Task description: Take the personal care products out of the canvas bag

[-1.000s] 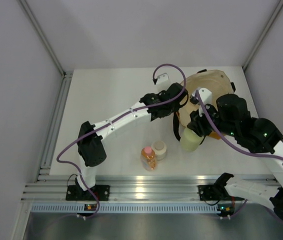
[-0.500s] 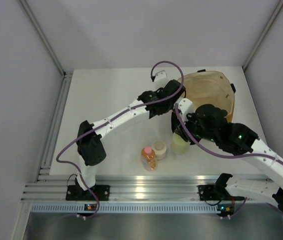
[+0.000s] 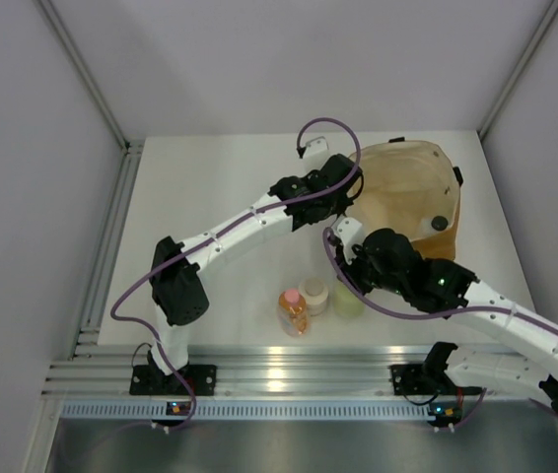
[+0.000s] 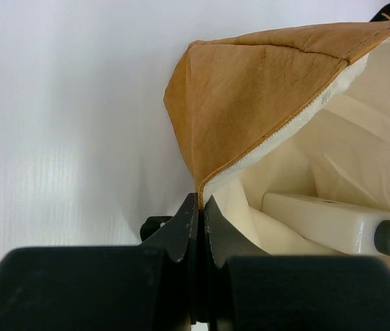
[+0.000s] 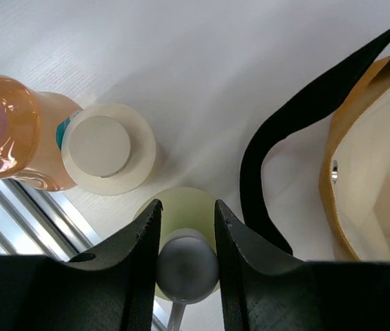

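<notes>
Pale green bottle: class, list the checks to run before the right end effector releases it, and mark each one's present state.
1. Grip: right end effector shut on the cap of the pale green bottle: ok.
2. Bottle base resting on the white table: cannot tell.
3. Bottle upright: ok.
4. Hold: left end effector pinching the rim of the mustard canvas bag: ok.
5. Bag emptied: not ok; a white squarish bottle with dark cap lies inside.
</notes>
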